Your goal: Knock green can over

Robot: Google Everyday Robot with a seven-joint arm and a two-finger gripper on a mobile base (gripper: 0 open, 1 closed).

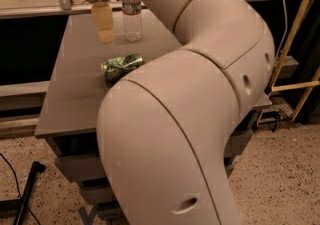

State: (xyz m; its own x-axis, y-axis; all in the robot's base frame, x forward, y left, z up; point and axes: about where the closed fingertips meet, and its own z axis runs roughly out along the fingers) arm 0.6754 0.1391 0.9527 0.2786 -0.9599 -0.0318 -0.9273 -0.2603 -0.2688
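The green can (121, 67) lies on its side on the grey table (75, 99), its silver top facing left. My gripper (103, 29) hangs above and behind the can, a short way up and to the left of it, apart from it. Its yellowish fingers (102, 21) point down at the table. Nothing is held between them.
A clear plastic water bottle (132, 16) stands upright behind the can, just right of the gripper. My large white arm (200, 94) covers the table's right half. A railing (30, 11) runs behind the table. A black pole (27, 191) lies on the speckled floor at lower left.
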